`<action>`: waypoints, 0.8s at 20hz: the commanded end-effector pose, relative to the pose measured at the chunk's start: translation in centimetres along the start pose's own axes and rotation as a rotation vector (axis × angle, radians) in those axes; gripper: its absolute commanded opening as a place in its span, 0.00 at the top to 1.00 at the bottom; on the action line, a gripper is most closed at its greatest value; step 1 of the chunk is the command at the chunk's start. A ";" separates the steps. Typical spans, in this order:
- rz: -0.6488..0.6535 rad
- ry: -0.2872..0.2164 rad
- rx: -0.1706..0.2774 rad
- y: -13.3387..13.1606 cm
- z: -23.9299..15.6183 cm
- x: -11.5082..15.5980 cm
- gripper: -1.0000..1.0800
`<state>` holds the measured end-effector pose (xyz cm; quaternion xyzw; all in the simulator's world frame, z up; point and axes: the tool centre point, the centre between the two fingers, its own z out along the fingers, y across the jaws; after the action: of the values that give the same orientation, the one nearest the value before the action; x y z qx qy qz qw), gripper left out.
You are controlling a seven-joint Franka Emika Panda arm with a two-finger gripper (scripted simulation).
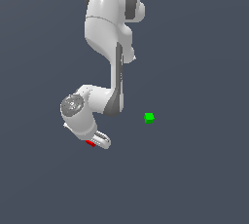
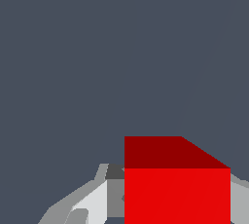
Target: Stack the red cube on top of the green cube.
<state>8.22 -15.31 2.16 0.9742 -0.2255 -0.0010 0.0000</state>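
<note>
Gripper (image 1: 92,142) low at about 7 o'clock in the exterior view, the red cube (image 1: 90,143) a sliver under it. Wrist view: red cube (image 2: 177,189) between the fingers (image 2: 92,201), apparently clamped on it. Green cube (image 1: 149,118) sits alone toward 3 o'clock, well apart.

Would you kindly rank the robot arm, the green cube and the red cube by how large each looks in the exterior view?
1. Robot arm, by far the largest.
2. Green cube, small but fully visible.
3. Red cube, only a sliver showing at the gripper.

The red cube is mostly hidden, so the two cubes cannot really be ranked.
</note>
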 end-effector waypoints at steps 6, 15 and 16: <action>0.000 0.002 0.000 0.0 -3.2 0.0 1.00; 0.000 0.002 0.000 0.0 -9.0 -0.1 1.00; 0.000 0.002 0.000 0.0 -9.3 -0.1 1.00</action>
<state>8.20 -15.28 10.85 0.9743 -0.2254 0.0004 0.0000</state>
